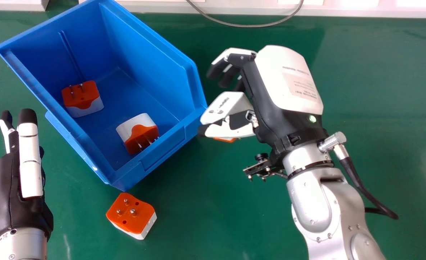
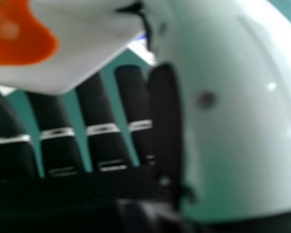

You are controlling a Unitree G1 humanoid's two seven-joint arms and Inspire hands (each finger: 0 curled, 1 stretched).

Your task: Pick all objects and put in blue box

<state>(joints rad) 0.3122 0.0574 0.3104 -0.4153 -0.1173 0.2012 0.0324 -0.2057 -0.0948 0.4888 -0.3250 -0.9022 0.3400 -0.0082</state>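
Blue box point(image 1: 148, 54) on green counter point(image 1: 205, 216), its far corner cut off by the head view's top edge. Inside: left adapter point(image 1: 83, 97) and right adapter point(image 1: 139, 133), both orange-and-white. Near adapter point(image 1: 131, 213) on counter, outside box, prongs up. Fourth adapter point(image 1: 225, 139) by the right robot hand's point(image 1: 277, 90) thumb and fingers, its white body in view; cropped and blurred in right hand view. That hand: fingers loosely bent, thumb apart; can't tell if it touches the adapter. Left robot hand point(image 1: 9, 187): fingers straight, forearm cut off at bottom.
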